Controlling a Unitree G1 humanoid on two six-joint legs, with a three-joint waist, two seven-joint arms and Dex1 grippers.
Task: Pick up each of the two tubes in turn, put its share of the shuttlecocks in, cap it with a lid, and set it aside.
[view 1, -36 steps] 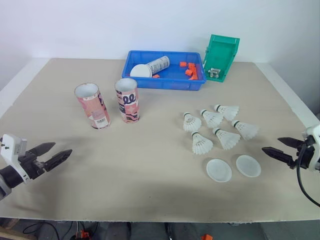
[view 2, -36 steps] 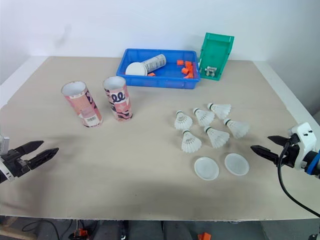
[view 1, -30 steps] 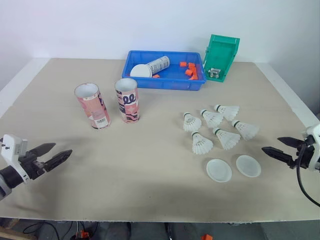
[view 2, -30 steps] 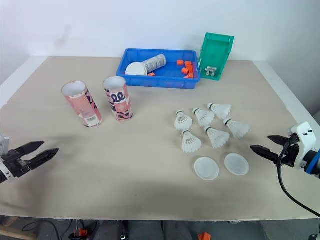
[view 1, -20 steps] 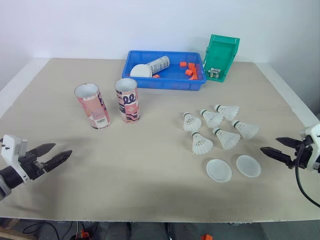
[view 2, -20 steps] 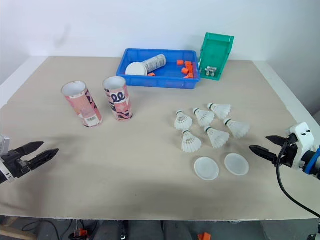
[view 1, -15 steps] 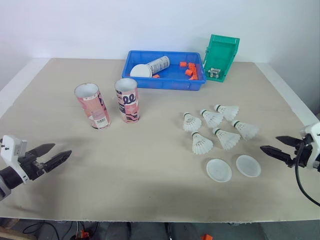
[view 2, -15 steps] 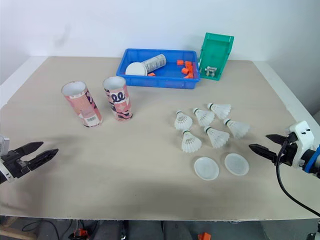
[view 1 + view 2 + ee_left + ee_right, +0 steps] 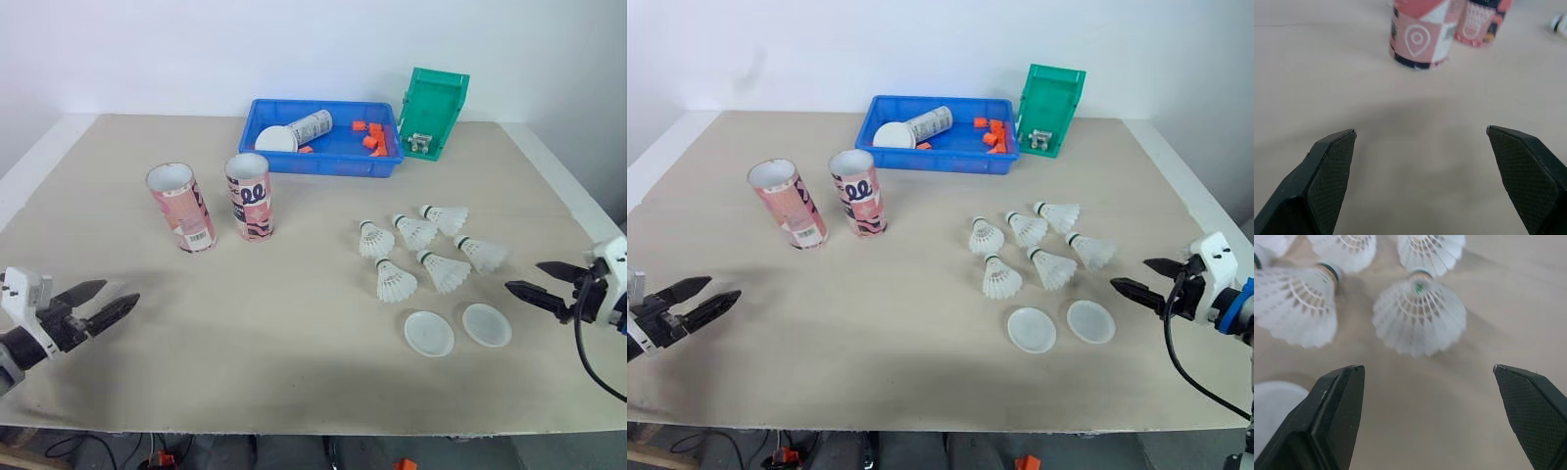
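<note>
Left eye view: two pink tubes (image 9: 181, 207) stand open on the table (image 9: 294, 372), left of six shuttlecocks (image 9: 395, 282) and two lids (image 9: 429, 333). Left wrist view: the left gripper (image 9: 1421, 129), spread wide, faces the tubes from well back. Right wrist view: the right gripper (image 9: 1428, 366), likewise spread, faces the shuttlecocks.

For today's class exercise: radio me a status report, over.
Left claw, right claw open, empty. Tubes standing uncapped; shuttlecocks, lids loose on table. No obstruction seen.

The left wrist view cuts off the nearer tube (image 9: 1422, 32).
</note>
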